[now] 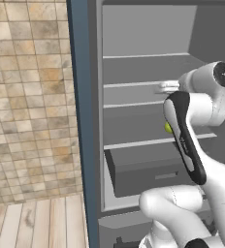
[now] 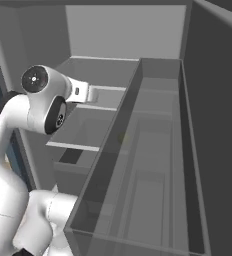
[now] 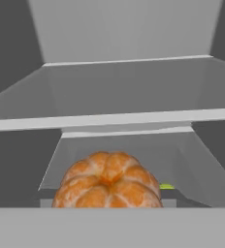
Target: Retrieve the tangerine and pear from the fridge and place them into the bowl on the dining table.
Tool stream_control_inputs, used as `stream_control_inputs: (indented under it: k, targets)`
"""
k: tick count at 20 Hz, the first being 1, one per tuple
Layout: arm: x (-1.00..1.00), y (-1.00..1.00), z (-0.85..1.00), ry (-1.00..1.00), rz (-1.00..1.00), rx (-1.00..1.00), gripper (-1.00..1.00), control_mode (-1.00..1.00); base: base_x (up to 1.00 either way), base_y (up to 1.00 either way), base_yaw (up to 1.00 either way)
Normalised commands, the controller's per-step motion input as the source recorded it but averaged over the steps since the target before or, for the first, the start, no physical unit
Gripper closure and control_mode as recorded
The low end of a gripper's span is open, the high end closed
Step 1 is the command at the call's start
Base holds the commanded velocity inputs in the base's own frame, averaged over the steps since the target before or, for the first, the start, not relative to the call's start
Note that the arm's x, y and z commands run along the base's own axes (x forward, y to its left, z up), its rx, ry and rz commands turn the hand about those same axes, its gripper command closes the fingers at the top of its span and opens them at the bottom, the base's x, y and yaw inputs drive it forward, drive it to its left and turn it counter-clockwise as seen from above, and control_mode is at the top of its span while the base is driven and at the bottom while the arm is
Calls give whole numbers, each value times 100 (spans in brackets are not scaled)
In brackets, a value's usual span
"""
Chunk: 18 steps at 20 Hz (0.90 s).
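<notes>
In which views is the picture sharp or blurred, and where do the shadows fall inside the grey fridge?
Hand view: the segmented orange tangerine is close and slightly soft, under flat, glare-free light. Left base view: the grey fridge shelves are evenly lit, with darker shade under each one. Right base view: a translucent grey door bin veils and dims the shelves behind it.

Glossy white rounded arm links, black side panel, dark round joint caps

A home kitchen, rendered in simulation. An open grey fridge (image 1: 148, 121) with a dark blue side panel stands against a wall of beige and tan tiles (image 1: 32, 97), above a pale wooden plank floor (image 1: 37, 223). Inside are grey shelves (image 1: 143, 104), a drawer (image 1: 148, 169) and a tangerine (image 3: 107, 183).
</notes>
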Motion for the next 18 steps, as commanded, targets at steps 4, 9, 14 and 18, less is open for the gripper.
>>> stream_control_inputs:
  k: [4, 9, 14, 18]
  targets:
    - [-73, -6, 1, 0, 0, 0, 100, -100, 0, 0, 0]
    - [-14, 0, 0, 0, 0, 0, 100, 100, -58, 0, 0]
    - [0, 0, 0, 0, 0, 0, 100, 100, -75, 0, -3]
    - [0, 0, 0, 0, 0, 0, 100, 100, -65, 0, -4]
